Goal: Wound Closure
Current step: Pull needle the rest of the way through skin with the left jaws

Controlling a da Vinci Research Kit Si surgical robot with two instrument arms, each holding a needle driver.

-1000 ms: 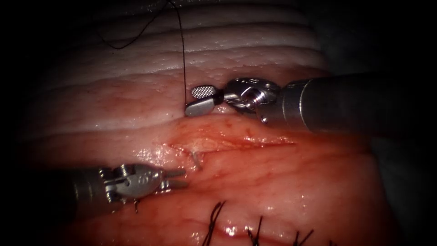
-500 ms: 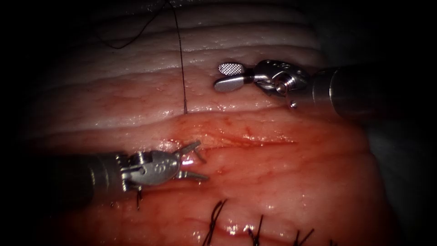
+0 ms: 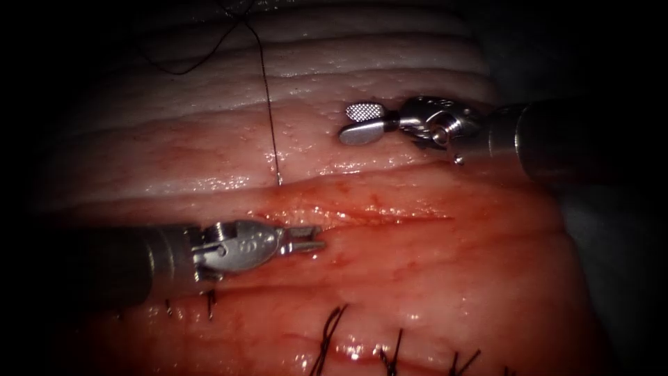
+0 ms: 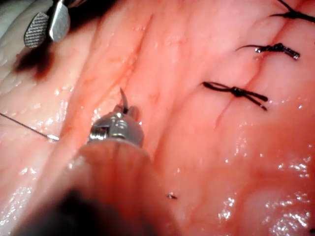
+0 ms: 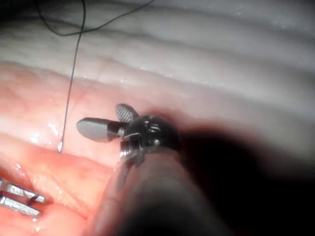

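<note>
My left tool point(image 3: 314, 241) lies across the left end of the cut point(image 3: 396, 216), its jaws shut on the curved needle point(image 4: 123, 98) near its tip. The tip curves up out of the jaws point(image 4: 122, 111); the rest of the needle is in the tissue point(image 3: 452, 278). Dark thread point(image 3: 268, 104) runs down from the far side and enters the tissue just above the cut's left end. My right tool point(image 3: 359, 122) hovers over the pale tissue above the cut, jaws open and holding nothing. Its spread jaws point(image 5: 106, 121) stand to one side of the thread point(image 5: 73, 73).
A loose loop of thread point(image 3: 188, 69) lies on the pale ridged tissue at the far side. Several tied dark stitches point(image 3: 330, 334) close an older cut near the front edge, also seen as knotted stitches point(image 4: 236, 91). Red fluid wets the tissue around the cut.
The left tool moved up and right to the needle tip, opened around it, then shut on it. The right tool drew away from the thread's entry point, up and to the right.
</note>
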